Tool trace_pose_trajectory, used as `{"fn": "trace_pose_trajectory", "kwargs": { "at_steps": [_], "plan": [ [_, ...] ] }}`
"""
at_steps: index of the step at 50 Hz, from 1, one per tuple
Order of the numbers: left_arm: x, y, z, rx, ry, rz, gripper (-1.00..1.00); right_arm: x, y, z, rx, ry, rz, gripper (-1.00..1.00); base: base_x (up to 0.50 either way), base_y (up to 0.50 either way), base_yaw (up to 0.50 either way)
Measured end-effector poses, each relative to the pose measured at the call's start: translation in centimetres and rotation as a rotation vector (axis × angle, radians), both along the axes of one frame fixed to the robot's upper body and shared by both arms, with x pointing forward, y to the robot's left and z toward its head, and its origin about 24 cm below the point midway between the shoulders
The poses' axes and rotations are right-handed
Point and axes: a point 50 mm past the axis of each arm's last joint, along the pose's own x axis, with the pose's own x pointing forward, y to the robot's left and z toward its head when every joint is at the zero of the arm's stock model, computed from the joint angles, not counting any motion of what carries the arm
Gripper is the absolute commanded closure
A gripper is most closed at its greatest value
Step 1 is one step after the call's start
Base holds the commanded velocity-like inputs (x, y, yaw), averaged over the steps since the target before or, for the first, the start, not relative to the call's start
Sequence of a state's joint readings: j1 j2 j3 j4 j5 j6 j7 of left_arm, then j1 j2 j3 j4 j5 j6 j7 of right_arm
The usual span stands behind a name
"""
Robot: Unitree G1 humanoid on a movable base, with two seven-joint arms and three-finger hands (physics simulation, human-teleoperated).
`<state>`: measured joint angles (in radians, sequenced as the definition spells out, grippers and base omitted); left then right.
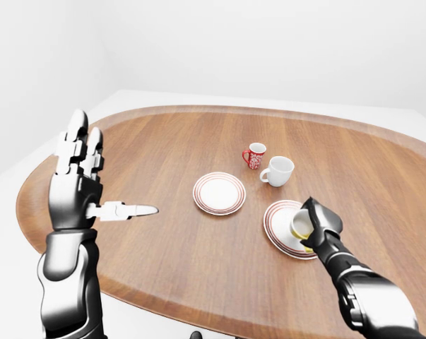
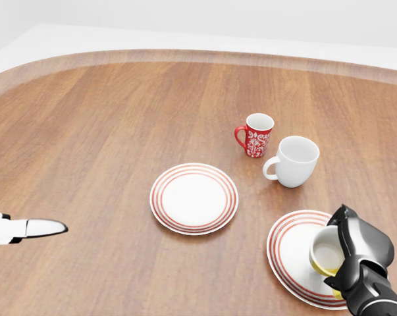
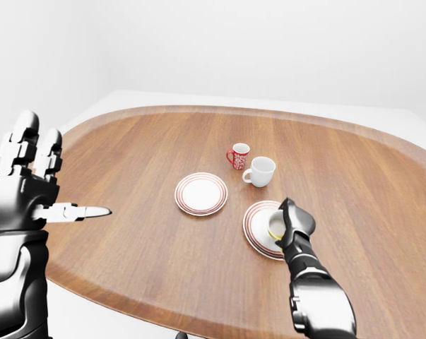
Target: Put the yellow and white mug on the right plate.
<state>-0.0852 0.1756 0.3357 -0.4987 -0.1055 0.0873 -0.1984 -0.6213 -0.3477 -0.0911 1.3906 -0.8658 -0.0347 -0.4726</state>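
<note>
Pretty much there, I'd say. Nearest the bottom of the head view, the right hand [image 2: 356, 253] has its fingers wrapped round the yellow and white mug [image 2: 324, 251], which sits over the right plate [image 2: 287, 247]; can't tell if it's actually resting on it yet. What's left is letting go. The left hand [image 1: 78, 183] hangs spread open, off to the left. Further up: the left plate [image 2: 194, 198], white mug [image 2: 294, 160], red mug [image 2: 257, 135].

Red-ringed white plates [image 2: 193, 198], brown table [image 2: 106, 131]
</note>
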Motion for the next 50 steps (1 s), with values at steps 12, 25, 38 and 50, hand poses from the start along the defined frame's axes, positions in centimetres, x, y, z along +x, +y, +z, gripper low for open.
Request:
{"fn": "trace_pose_trajectory", "kwargs": {
  "at_steps": [12, 25, 38, 50],
  "plan": [
    [-0.06, -0.04, 0.03, 0.002, -0.002, -0.001, -0.97, -0.08, 0.31, -0.22, 0.013, -0.001, 0.010, 1.00, 0.00, 0.00, 0.00],
    [-0.05, -0.07, -0.01, 0.003, 0.000, -0.002, -0.97, -0.13, 0.59, -0.39, 0.026, -0.004, 0.022, 1.00, 0.00, 0.00, 0.00],
    [-0.07, -0.08, 0.01, 0.003, -0.001, -0.002, -0.97, -0.27, 0.82, -0.62, 0.041, -0.006, 0.033, 1.00, 0.00, 0.00, 0.00],
    [-0.09, -0.11, 0.03, 0.004, -0.002, -0.003, -0.98, -0.35, 0.88, -0.72, 0.046, -0.005, 0.036, 1.00, 0.00, 0.00, 0.00]
  ]
}}
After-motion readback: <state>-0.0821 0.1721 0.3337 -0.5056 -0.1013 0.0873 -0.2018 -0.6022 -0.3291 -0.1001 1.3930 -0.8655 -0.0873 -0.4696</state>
